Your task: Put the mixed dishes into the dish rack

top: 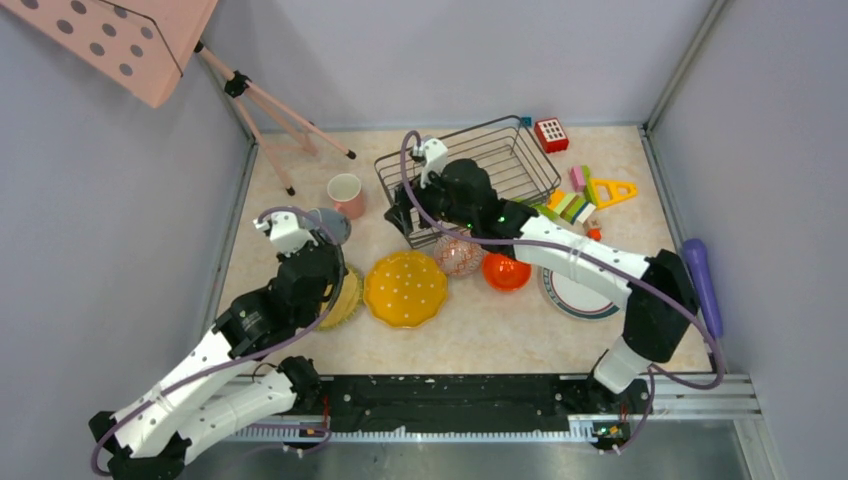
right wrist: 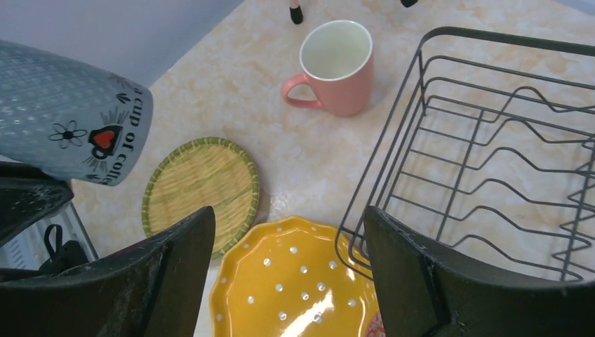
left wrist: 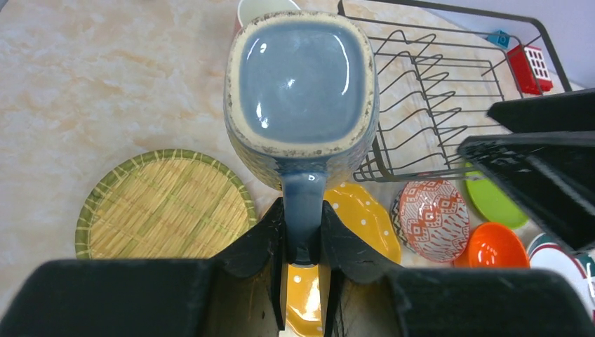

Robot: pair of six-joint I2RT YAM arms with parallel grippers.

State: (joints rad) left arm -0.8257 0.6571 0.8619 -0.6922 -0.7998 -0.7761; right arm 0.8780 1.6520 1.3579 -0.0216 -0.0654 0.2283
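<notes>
My left gripper [left wrist: 303, 217] is shut on the handle of the grey mug [left wrist: 302, 77] and holds it in the air, left of the dish rack [top: 470, 165]; the mug also shows in the right wrist view [right wrist: 63, 112]. My right gripper [right wrist: 289, 214] is open and empty, above the rack's near left corner [right wrist: 393, 161] and one yellow scalloped plate [top: 405, 288]. The pink mug [top: 346, 193] stands upright left of the rack. The patterned bowl [top: 458, 255], orange-red bowl [top: 505, 271] and white green-rimmed plate [top: 575, 295] lie in front of the rack. The lime green plate [left wrist: 495, 203] lies by the bowls.
A round woven mat with a green rim [left wrist: 165, 203] lies on the table under my left arm. Toy blocks [top: 585, 195] and a red block [top: 551, 134] lie right of the rack. A purple cylinder [top: 700, 280] lies at the right wall. A pink tripod stand [top: 270, 110] is at the back left.
</notes>
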